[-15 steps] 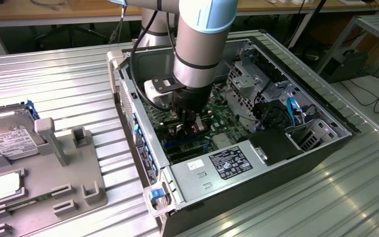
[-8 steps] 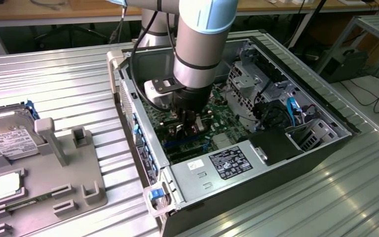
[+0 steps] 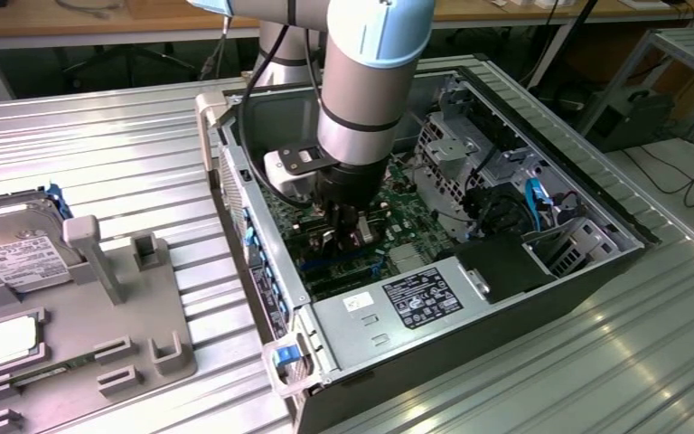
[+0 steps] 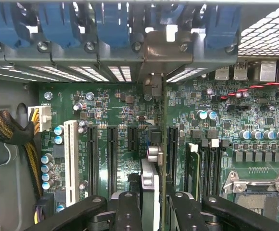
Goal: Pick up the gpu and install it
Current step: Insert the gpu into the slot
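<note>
**GPU held on edge inside the open case**

Because the arm's thick last link stands over the middle of the open computer case [image 3: 588,203], the exterior view hides most of the end effector [image 3: 344,237] and what it carries; only dark fingers reaching down to the motherboard [image 3: 401,212] can be made out. On that view's left, a grey fixture tray [image 3: 142,344] on the ribbed desk [image 3: 94,145] carries a hard drive [image 3: 10,244] cut off by the picture's edge and a small square CPU [image 3: 12,336].

From the wrist, the gpu [image 4: 164,159] is seen edge-on: a thin green board standing upright among the black expansion slots [image 4: 111,154], its silver bracket [image 4: 159,57] up at the case's rear slot openings under the blue clips [image 4: 113,24]. Whether its edge is seated in a slot cannot be told.

The end effector [image 4: 154,211] is partly closed, its black fingers [image 4: 130,211] clamped on either side of the card.
</note>
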You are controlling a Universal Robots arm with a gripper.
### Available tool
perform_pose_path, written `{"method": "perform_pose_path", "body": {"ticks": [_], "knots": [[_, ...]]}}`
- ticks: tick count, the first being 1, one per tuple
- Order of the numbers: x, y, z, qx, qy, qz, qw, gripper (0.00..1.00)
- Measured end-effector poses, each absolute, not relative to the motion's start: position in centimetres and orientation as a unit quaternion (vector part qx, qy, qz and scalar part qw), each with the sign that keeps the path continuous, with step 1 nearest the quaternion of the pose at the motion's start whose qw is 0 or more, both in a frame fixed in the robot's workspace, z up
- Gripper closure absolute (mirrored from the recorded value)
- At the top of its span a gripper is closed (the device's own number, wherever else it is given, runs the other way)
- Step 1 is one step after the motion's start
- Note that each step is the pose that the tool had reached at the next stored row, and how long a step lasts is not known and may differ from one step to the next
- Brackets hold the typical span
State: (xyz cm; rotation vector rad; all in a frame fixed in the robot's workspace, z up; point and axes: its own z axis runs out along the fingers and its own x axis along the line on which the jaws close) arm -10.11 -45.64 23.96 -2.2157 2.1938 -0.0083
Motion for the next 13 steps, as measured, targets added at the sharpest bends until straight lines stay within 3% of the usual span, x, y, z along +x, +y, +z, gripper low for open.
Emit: {"method": "perform_pose_path", "body": {"ticks": [13], "knots": [[-10.24,-45.63,23.94,-0.711,0.704,-0.004,0.014,0.72]]}}
